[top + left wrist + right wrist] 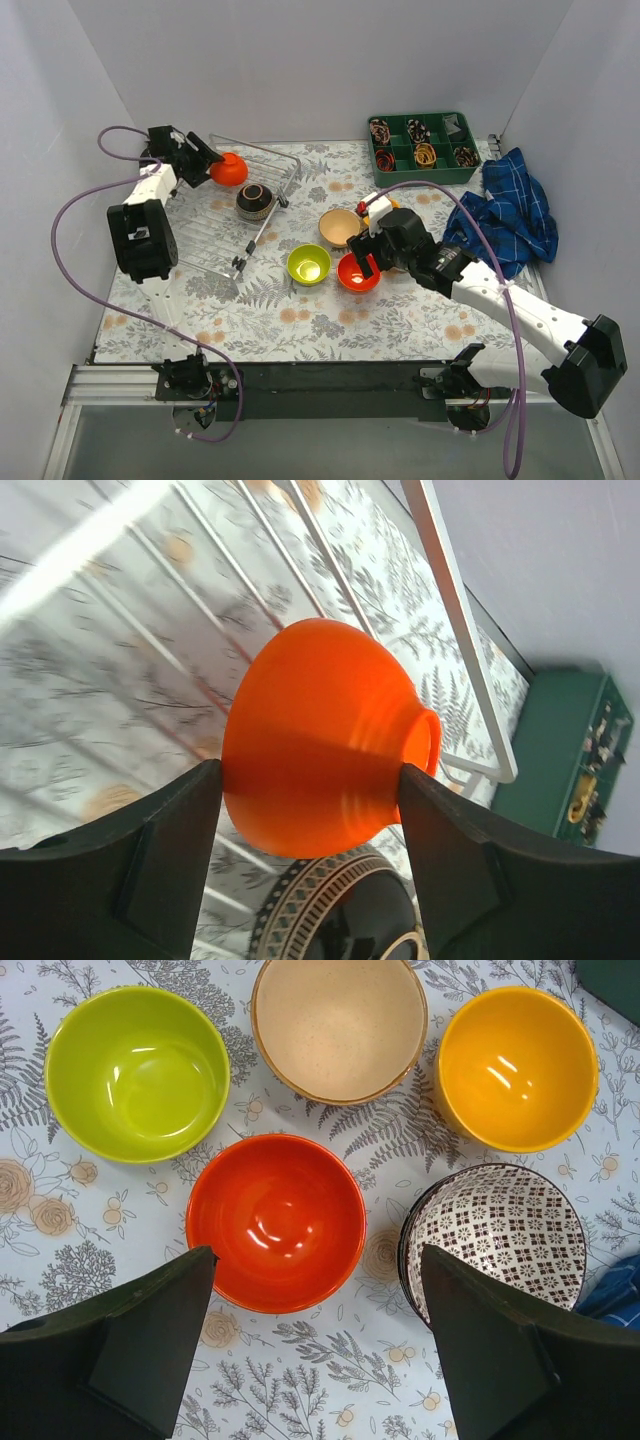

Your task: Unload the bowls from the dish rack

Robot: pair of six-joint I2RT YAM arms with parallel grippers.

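My left gripper [207, 160] is shut on a red-orange bowl [229, 169], held tilted over the far end of the silver wire dish rack [215, 236]; in the left wrist view the bowl [320, 720] sits between both fingers. A dark patterned bowl [254, 200] lies in the rack, just below the held bowl [345, 920]. My right gripper [318, 1252] is open and empty, hovering over bowls on the table: lime green [137, 1072], beige [338, 1025], yellow-orange [517, 1065], red-orange [275, 1222] and grey-patterned [497, 1235].
A green compartment tray [422, 145] with small items stands at the back right. A blue checked cloth [510, 215] lies at the right edge. White walls close in the table on three sides. The rack's raised rim [460, 610] runs beside the held bowl.
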